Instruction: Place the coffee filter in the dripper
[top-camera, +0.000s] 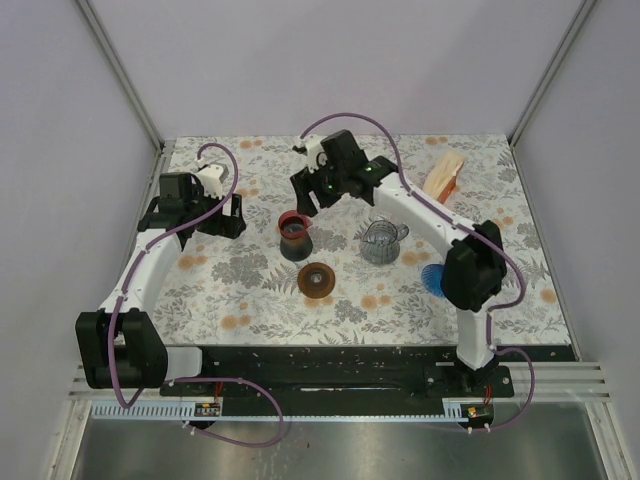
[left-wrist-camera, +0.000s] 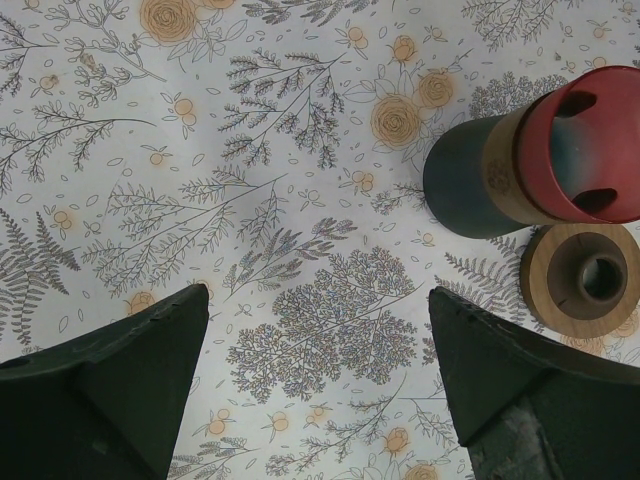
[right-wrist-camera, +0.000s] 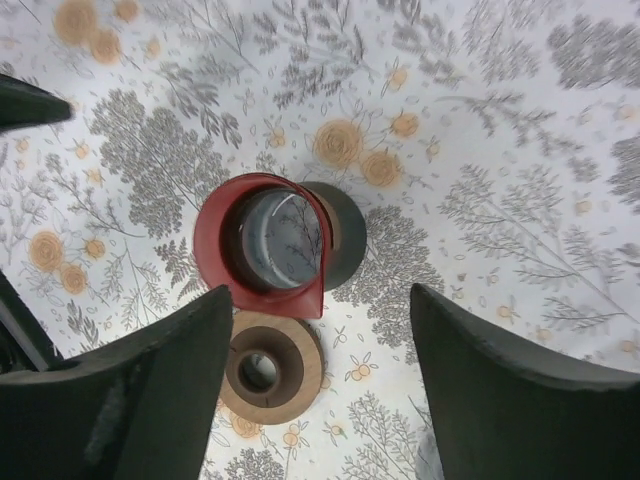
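The table is closed by walls at the back and on both sides, and the near edge carries the two arm bases. The right arm crosses over the cloth and hides part of a blue thing beside its elbow; I cannot tell what that is. A tan thing stands near the back right corner, too small for me to name. The left arm stays on the left side, and the left gripper has its fingers far apart with only bare cloth between them. In its view the dripper is cut off by the right edge. The right gripper hangs above the dripper, its fingers also wide apart and clamped on nothing. The dripper has a red rim and sits on a dark cup, near the middle of the table. Inside the rim I see a pale grey lining, which may be the filter, but I cannot be sure. A glass carafe stands to the right, apart from the dripper, with open cloth between them. A wooden ring lies just beside the cup on the near side; I cannot tell if they touch. Between the left gripper and the cup there is open cloth.
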